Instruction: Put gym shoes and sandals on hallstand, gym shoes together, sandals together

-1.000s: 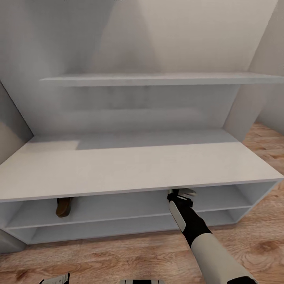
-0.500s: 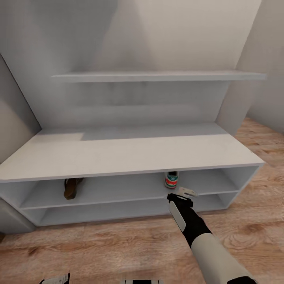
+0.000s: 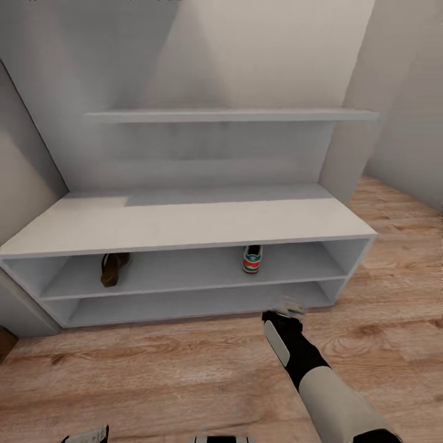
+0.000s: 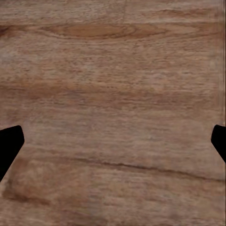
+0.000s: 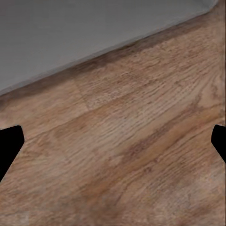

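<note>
The light-grey hallstand stands against the wall. On its upper open shelf lies one dark brown sandal at the left and one cream gym shoe with a red heel patch right of the middle. My right gripper hovers open and empty just in front of the lower shelf, above the corridor floor. The right wrist view has the right gripper with its tips wide apart over planks and the hallstand's grey base. My left gripper stays low at the near left. Its wrist view shows the left gripper open above bare floor.
A thin grey floating wall shelf hangs above the hallstand. Grey walls close in on both sides. Wood floor stretches to the right of the hallstand, and a small brown object peeks in at the left edge.
The view has pulled back from the hallstand. My right gripper came out from under the top, leaving the gym shoe on the upper shelf, and now sits lower and farther from it.
</note>
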`<state>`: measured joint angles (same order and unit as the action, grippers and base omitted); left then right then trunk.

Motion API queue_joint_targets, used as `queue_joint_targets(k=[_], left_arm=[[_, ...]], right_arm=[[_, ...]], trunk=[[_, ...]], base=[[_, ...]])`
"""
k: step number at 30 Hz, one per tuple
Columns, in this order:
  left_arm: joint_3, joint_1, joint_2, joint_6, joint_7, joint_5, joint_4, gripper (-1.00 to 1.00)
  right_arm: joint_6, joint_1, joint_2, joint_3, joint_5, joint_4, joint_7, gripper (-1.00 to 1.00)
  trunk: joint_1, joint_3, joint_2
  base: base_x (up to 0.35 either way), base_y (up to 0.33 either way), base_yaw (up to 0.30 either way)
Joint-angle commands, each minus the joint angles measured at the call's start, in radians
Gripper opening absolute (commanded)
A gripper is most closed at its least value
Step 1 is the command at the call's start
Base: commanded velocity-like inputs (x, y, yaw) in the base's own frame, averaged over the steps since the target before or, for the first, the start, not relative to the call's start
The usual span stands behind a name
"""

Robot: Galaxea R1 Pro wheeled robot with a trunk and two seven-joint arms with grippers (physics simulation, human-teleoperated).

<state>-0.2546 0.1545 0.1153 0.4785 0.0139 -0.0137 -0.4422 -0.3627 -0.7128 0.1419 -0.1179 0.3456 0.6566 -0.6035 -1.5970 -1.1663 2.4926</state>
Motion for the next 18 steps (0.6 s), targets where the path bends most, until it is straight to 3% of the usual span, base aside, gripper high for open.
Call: queue_joint_targets(k=[1, 8, 9, 11, 13, 14, 18], left_arm=[[-0.003, 0.0, 0.0, 0.003, 0.001, -0.002, 0.0, 1.0], [-0.002, 0.0, -0.002, 0.002, 0.001, -0.002, 0.0, 1.0], [0.0, 0.0, -0.004, 0.002, 0.001, -0.005, 0.0, 1.0], [0.002, 0.0, -0.005, 0.001, 0.001, -0.007, 0.0, 1.0], [0.005, 0.0, -0.007, 0.0, 0.001, -0.009, 0.0, 1.0], [0.007, 0.0, -0.008, 0.0, 0.001, -0.011, 0.0, 1.0], [0.007, 0.0, -0.009, -0.001, 0.001, -0.012, 0.0, 1.0]], right_arm=[[-0.004, -0.001, -0.001, -0.005, 0.006, -0.012, -0.006, 1.0], [0.021, -0.001, -0.008, -0.006, -0.006, -0.143, 0.014, 1.0], [0.071, 0.0, -0.022, -0.008, -0.023, -0.221, 0.05, 1.0], [0.105, 0.0, -0.031, -0.009, -0.039, -0.264, 0.079, 1.0], [0.163, 0.001, -0.044, -0.01, -0.075, -0.339, 0.13, 1.0], [0.224, 0.001, -0.057, -0.01, -0.121, -0.419, 0.181, 1.0], [0.314, 0.002, -0.08, -0.011, -0.189, -0.527, 0.239, 1.0]], trunk=[[0.001, -0.001, 0.0], [0.001, -0.001, 0.0], [0.001, -0.001, 0.0], [0.001, -0.001, 0.0], [0.001, -0.001, 0.0], [0.001, -0.001, 0.0], [0.001, -0.001, 0.0]], base=[[-0.314, -0.168, 0.0], [-0.286, -0.154, 0.0], [-0.087, -0.049, 0.0], [-0.063, -0.035, 0.0], [-0.032, -0.018, 0.0], [-0.015, -0.008, 0.0], [-0.009, -0.005, 0.0]])
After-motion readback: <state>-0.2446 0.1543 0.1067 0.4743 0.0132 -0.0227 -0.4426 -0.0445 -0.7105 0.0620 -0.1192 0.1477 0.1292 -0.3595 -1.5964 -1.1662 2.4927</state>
